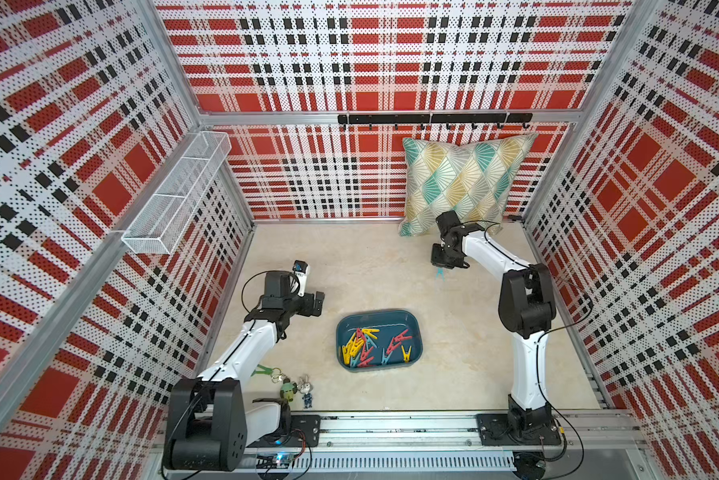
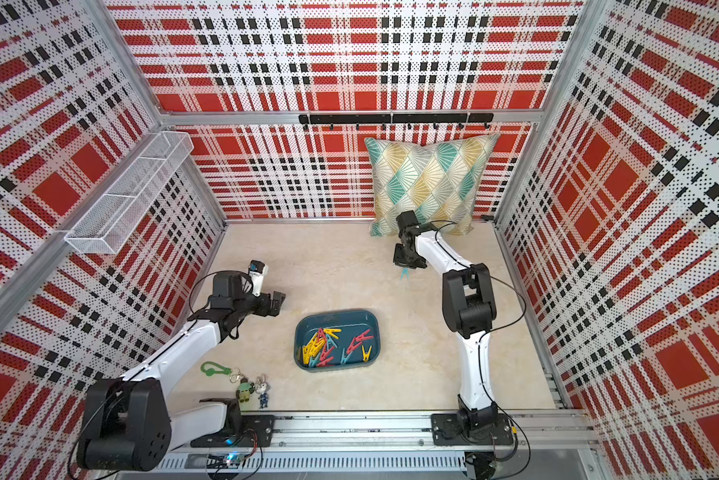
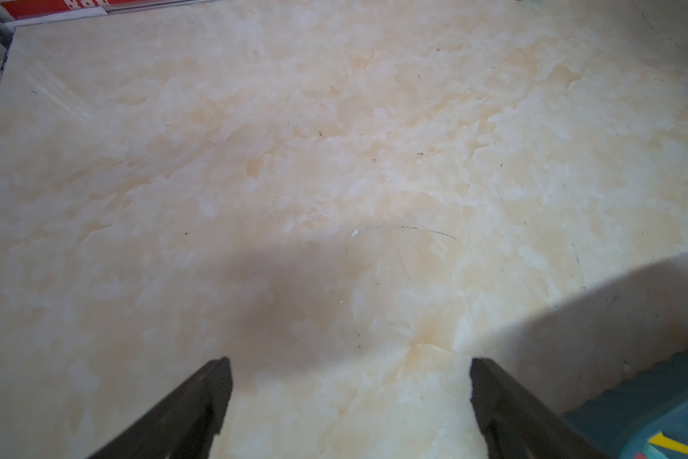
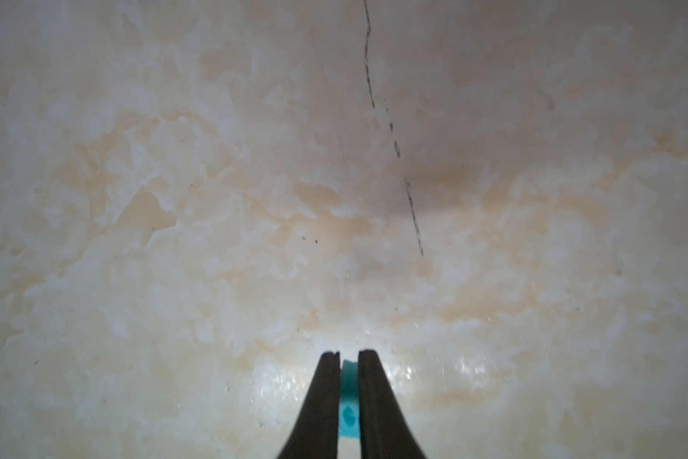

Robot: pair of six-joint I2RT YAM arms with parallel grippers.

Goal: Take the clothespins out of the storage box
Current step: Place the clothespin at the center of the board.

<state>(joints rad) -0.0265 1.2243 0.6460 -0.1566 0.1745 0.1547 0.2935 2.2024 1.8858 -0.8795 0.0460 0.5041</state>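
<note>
The dark teal storage box (image 1: 376, 313) (image 2: 333, 312) lies on the marble tabletop near its middle, with several yellow, red and teal clothespins (image 1: 370, 347) (image 2: 333, 347) piled inside. My right gripper (image 1: 441, 268) (image 4: 349, 353) hangs over bare tabletop behind and to the right of the box, close to the pillow. It is shut on one teal clothespin (image 1: 440, 273) (image 2: 404, 273) (image 4: 349, 397), which is out of the box. My left gripper (image 1: 318, 303) (image 3: 350, 361) is open and empty just left of the box, whose corner (image 3: 652, 397) shows in the left wrist view.
A patterned pillow (image 1: 461, 183) leans on the back wall behind the right arm. A white wire-mesh basket (image 1: 175, 195) hangs on the left wall. A green clip (image 1: 264, 370) with keychain figurines (image 1: 295, 388) lies front left, beside the left arm. A black hook rail (image 1: 432, 119) runs along the back wall.
</note>
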